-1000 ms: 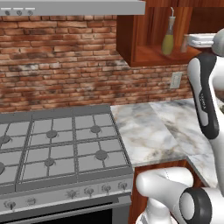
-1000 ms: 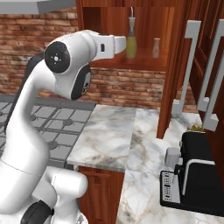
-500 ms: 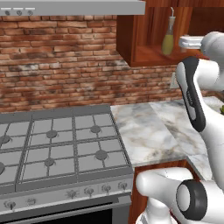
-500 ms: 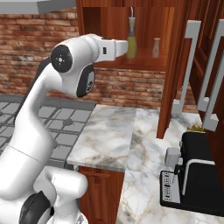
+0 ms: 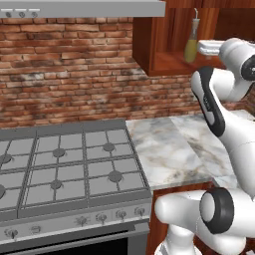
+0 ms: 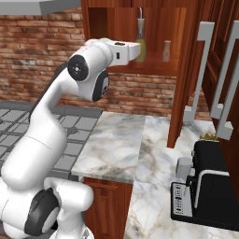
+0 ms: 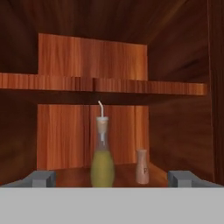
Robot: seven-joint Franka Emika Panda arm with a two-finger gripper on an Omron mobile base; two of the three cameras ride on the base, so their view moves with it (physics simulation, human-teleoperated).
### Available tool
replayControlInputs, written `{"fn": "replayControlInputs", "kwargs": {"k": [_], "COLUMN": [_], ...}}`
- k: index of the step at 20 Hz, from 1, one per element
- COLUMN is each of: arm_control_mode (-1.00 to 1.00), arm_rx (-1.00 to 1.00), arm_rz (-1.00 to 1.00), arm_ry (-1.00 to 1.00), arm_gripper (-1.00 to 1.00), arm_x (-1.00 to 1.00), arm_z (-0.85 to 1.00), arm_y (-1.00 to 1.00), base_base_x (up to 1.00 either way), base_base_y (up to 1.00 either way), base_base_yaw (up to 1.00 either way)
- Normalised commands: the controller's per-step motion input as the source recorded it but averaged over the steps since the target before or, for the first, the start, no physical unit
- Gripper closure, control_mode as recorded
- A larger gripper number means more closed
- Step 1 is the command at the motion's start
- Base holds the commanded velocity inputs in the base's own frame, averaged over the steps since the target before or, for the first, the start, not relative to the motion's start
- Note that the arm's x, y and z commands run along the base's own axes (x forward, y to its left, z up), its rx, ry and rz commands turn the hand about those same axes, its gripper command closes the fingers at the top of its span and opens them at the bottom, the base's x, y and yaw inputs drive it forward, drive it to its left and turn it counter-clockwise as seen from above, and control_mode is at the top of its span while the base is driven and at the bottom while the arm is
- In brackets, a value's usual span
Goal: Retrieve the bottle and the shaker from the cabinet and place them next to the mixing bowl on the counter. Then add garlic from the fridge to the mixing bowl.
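Bottle and shaker: not yet retrieved.
Bottle (image 7: 103,162) upright in cabinet (image 7: 92,61), shaker (image 7: 141,166) just beside at 3 o'clock; end effector (image 7: 112,178) spread wide, empty, facing bottle. Worktop (image 6: 116,144) placement and garlic step remain.

Arm raised, fingers (image 7: 43,178) spread wide apart

- The bottle (image 7: 103,162), olive yellow-green with a long thin neck and pale spout, stood upright on the cabinet (image 7: 92,61) floor, ahead of and between the wide-spread fingers (image 7: 43,178).
- The shaker (image 7: 141,166), short, slim and brown, stood upright just beside it, nearer the right finger.
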Motion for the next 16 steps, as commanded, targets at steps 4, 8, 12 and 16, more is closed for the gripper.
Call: {"fn": "replayControlInputs", "kwargs": {"k": [4,8,12,16], "arm_control_mode": [-1.00,-1.00,-1.00,-1.00], "arm_rx": [0.02,0.01,0.01,0.00], "arm_rz": [0.00,0.01,0.02,0.00], "arm_ry": [0.00,0.00,0.00,0.00], "arm_gripper": [-1.00,-1.00,-1.00,-1.00], "arm_x": [0.26,0.33,0.31,0.31], "arm_z": [0.11,0.03,0.00,0.00], "arm_y": [-0.26,-0.19,-0.15,-0.03], "base_base_x": [0.00,0.00,0.00,0.00], "base_base_y": [0.00,0.00,0.00,0.00], "base_base_yaw": [0.00,0.00,0.00,0.00]}}
